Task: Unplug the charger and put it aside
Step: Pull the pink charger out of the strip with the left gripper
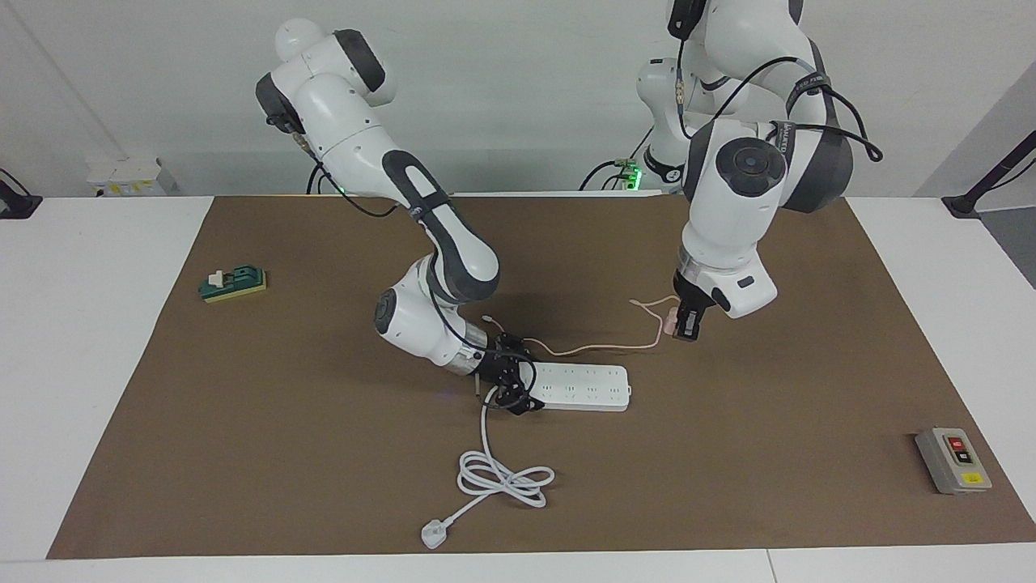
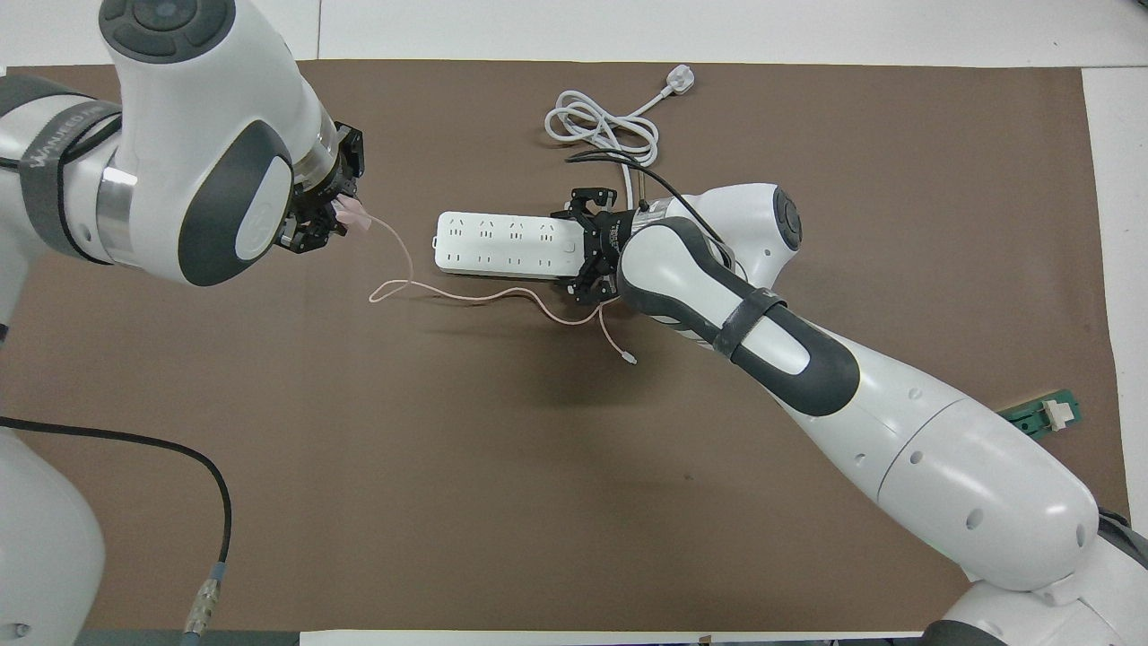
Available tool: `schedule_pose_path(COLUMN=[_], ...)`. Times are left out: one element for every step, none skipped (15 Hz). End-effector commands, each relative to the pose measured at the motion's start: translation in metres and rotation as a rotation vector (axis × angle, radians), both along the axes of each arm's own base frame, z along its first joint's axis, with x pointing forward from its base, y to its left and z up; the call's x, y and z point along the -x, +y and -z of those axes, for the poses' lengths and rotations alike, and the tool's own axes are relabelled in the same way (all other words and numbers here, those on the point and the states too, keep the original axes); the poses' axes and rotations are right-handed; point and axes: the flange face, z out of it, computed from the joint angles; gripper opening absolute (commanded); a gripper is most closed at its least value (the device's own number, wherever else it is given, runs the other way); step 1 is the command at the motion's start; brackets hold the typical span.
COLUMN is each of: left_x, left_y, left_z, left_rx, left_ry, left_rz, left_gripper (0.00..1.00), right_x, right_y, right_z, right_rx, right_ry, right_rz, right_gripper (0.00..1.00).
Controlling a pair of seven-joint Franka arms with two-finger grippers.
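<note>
A: What is shown held by the left tool (image 1: 685,325)?

B: The pale pink charger (image 1: 671,324) is gripped between the closed fingers of the left tool, raised over the brown mat (image 1: 243,421) toward the left arm's end of the worktop (image 1: 81,364). It is seen unplugged and well apart from the white power strip (image 1: 584,386). Its thin pink cable (image 2: 466,296) is draped down onto the mat and is trailed alongside the strip, nearer to the robots.

A: How is the right tool (image 1: 508,385) placed?

B: It is set at the strip's end toward the right arm, where the thick white cord (image 1: 502,474) is attached; whether the strip is clamped cannot be told.

A: Which other items are marked?

B: A grey switch box (image 1: 953,460) and a green block (image 1: 233,283) are shown at opposite ends of the mat. No containers are shown.
</note>
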Motion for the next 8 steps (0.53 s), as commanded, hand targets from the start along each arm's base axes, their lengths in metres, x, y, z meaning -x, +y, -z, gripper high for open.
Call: schedule_pose_path(left_x=[-0.001, -0.001, -0.001, 0.001, 0.003, 0.005, 0.010, 0.014], left_y=[0.052, 0.068, 0.085, 0.100, 0.116, 0.135, 0.155, 0.173], left_z=[-0.018, -0.029, -0.035, -0.038, -0.040, -0.041, -0.042, -0.043], left_rx=[-0.006, 0.005, 0.014, 0.021, 0.029, 0.039, 0.047, 0.054], left_ry=[0.057, 0.054, 0.060, 0.080, 0.096, 0.112, 0.124, 0.132], left_rz=[0.176, 0.251, 0.348, 0.461, 0.574, 0.658, 0.739, 0.817], left_gripper=[0.00, 0.00, 0.00, 0.00, 0.00, 0.00, 0.00, 0.00], right_x=[-0.003, -0.005, -0.007, -0.011, -0.015, -0.018, -0.020, -0.022], right_y=[-0.002, -0.003, -0.006, -0.014, -0.024, -0.032, -0.037, -0.043], right_z=[0.005, 0.000, -0.015, -0.029, -0.039, -0.052, -0.062, -0.071], right_rx=[0.019, 0.018, 0.015, 0.010, 0.010, 0.017, 0.034, 0.055], right_ry=[-0.017, -0.022, -0.034, -0.039, -0.042, -0.058, -0.078, -0.101], right_rz=[0.020, 0.017, 0.009, -0.002, -0.006, -0.013, -0.025, -0.042], right_gripper=[1.00, 1.00, 1.00, 1.00, 1.00, 1.00, 1.00, 1.00])
